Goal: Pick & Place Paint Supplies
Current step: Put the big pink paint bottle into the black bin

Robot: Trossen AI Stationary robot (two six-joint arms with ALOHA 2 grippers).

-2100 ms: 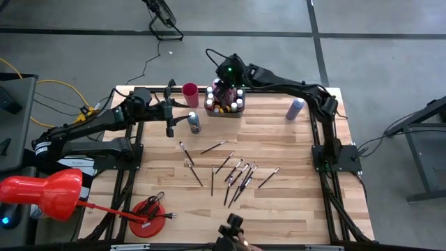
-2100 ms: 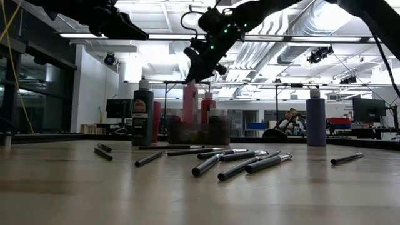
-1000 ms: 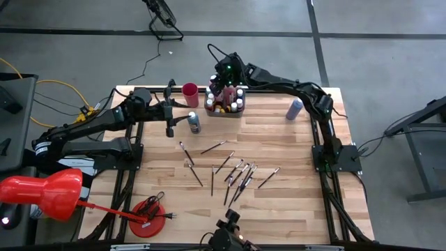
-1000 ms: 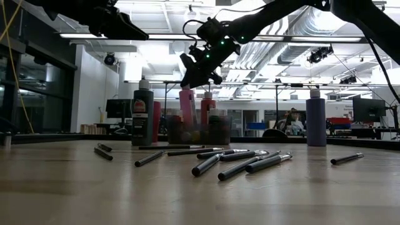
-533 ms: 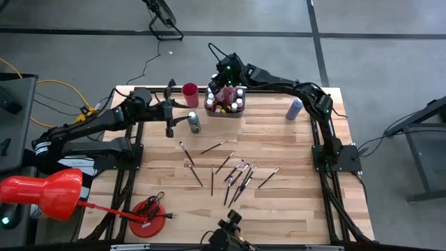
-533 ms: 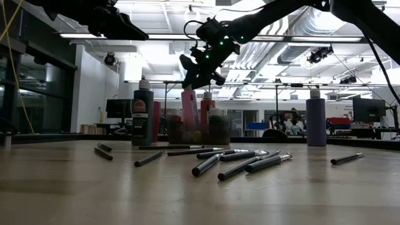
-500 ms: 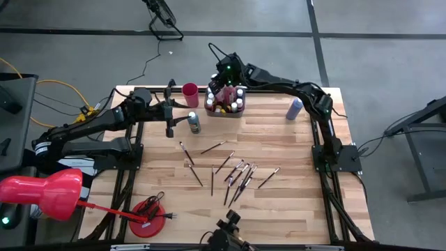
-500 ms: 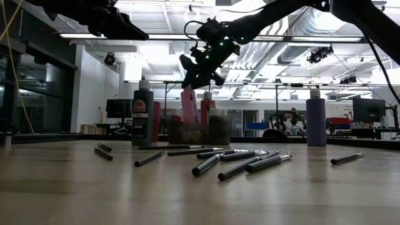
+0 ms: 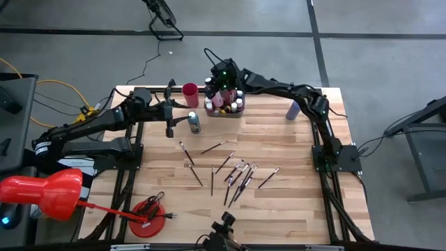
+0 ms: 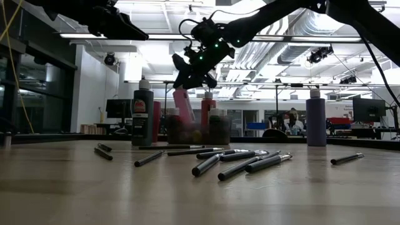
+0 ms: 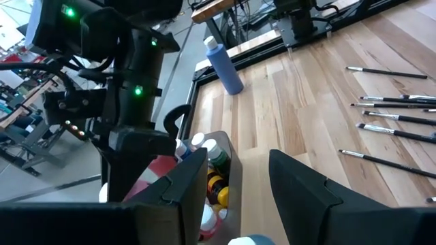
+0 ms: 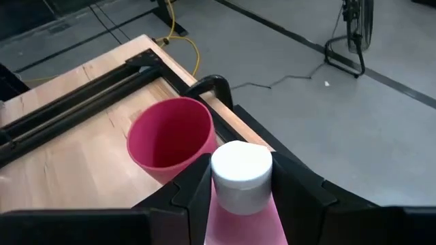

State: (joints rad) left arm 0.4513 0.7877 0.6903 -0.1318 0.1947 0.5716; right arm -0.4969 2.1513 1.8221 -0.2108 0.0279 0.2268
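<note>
A: Right gripper (image 12: 238,178) first. State?

B: Clamped on a pink paint bottle (image 10: 183,106) with a white cap; in the right wrist view one finger sits on each side of the cap. In the low view the bottle is tilted, its lower end down among the bottles in the grey tray (image 9: 224,111). I cannot tell whether it touches the tray floor.

A: Position of that gripper?

B: At the far edge of the table (image 9: 293,167), over the tray's left end, just right of the pink cup (image 9: 190,90). The right wrist view shows the cup upright, open mouth up, just beyond the held bottle.

A: Tray contents?

B: Several small bottles standing close together, white caps along the edges, yellow and dark ones between. Exact count not legible.

A: Left gripper (image 11: 235,184)?

B: Fingers apart, nothing between them. It hangs above the table's far left part, just left of a dark bottle (image 9: 194,122) that stands upright on the wood, near the tray's left end and apart from it.

A: Other supplies?

B: A lavender bottle (image 9: 295,109) stands alone at the far right of the table, well apart from the tray. The paintbrushes (image 9: 233,174) lie loose across the middle of the table, about ten, most bunched right of centre at slanting angles, two or three set off to the left. None is touched by either arm.

A: Anything else on the table?

B: A red round object (image 9: 149,216) at the near left corner.
</note>
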